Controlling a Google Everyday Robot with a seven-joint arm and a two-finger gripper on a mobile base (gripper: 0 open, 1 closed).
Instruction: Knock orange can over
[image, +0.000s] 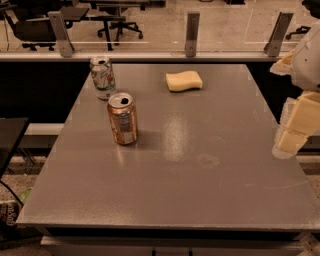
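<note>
1. The orange can (122, 119) stood upright on the grey table (210, 195), left of the table's middle, with its silver top and open mouth facing up and its pale label patch turned toward the camera.
2. A white-and-green can (102, 77) stood upright just behind it, nearer the far left corner; the two cans were close but did not touch.
3. A yellow sponge (184, 80) lay flat near the far edge, about midway across, well apart from both cans.
4. The gripper (288, 141) showed at the right edge of the view as pale, blocky shapes hanging above the tabletop near its right edge.
5. It was well apart from the orange can, with most of the bare table surface between them, and it touched nothing.
6. Whether the gripper was spread or closed could not be told from this view.
7. Beyond the table ran a glass barrier with metal posts (191, 32), and office chairs (120, 25) stood on the floor behind it.
8. A dark, flat surface (10, 135) sat low at the left, beside the table.
</note>
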